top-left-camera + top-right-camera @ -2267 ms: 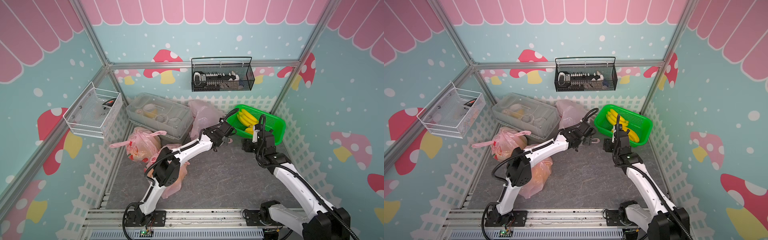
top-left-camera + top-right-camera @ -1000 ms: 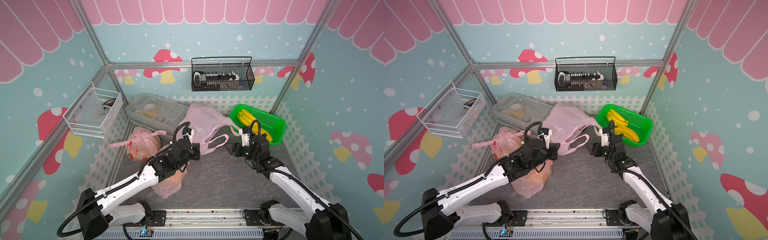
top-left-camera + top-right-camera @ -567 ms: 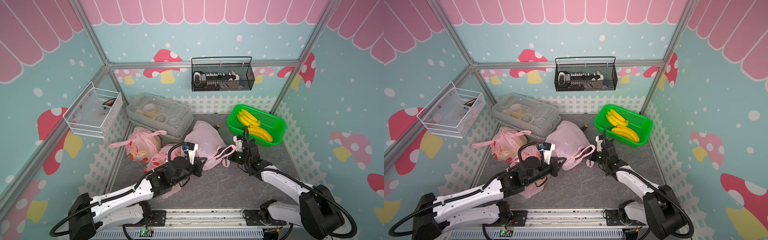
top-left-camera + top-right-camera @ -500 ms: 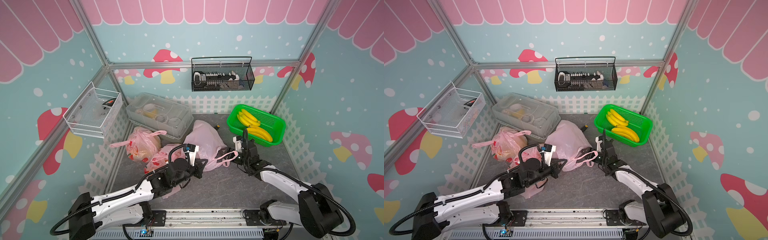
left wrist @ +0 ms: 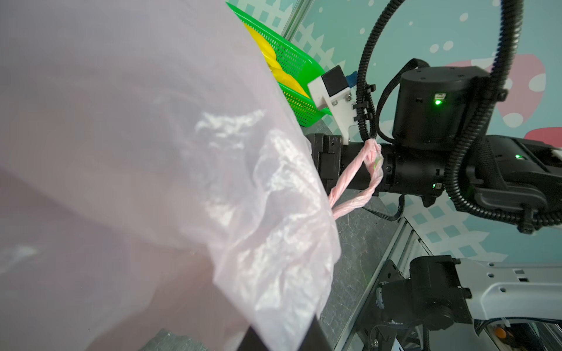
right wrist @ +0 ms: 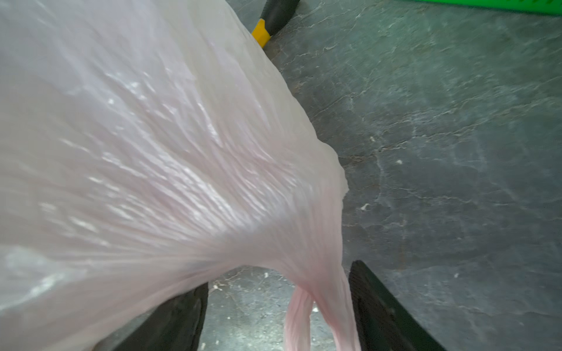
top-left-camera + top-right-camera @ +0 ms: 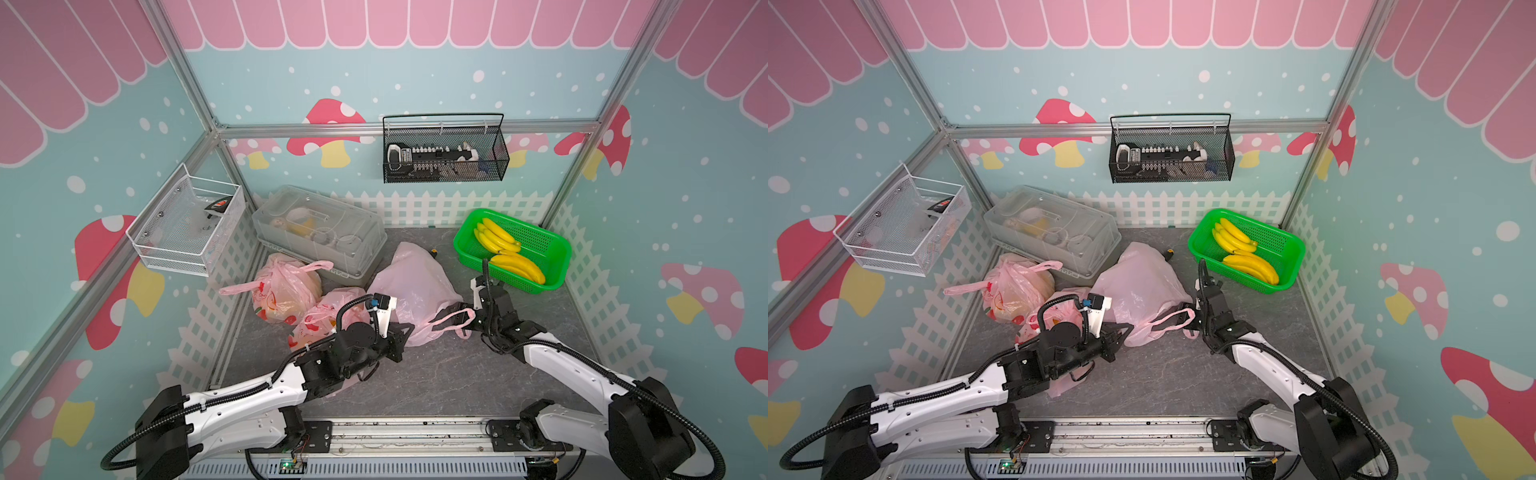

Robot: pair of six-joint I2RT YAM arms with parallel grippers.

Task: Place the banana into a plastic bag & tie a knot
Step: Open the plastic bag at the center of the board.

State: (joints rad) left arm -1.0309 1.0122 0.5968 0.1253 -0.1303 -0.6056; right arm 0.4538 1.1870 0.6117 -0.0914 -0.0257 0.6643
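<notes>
Pink, thin plastic is filling the middle of the grey floor (image 7: 457, 374). The plastic bag (image 7: 415, 286) is slumping there in a loose heap between the two arms, and it is showing the same way in both top views (image 7: 1138, 282).

The left gripper (image 7: 401, 332) is pressing against the bag's near-left edge with its jaws closed. From its own wrist camera the bag (image 5: 152, 152) is draping across nearly everything and running down between the two dark fingertips (image 5: 322, 340) that are showing, so it is looking like a pinch on the bag itself.

The right gripper (image 7: 455, 322) is sitting at the bag's other side with its jaws standing apart. One twisted handle (image 7: 451, 318) is stretching out toward it. In the right wrist view that handle (image 6: 322, 297) is hanging between the two dark fingers (image 6: 389, 313), closer to one of them and squeezed by neither. Whether the loop is hooking round a finger I cannot tell.

The bananas (image 7: 517, 266) are lying in the green basket (image 7: 552, 249) at the back right, outside the bag and clear of both sets of jaws. The right arm is the nearer of the two. Two filled pink bags (image 7: 286, 291) are resting off to the left.
</notes>
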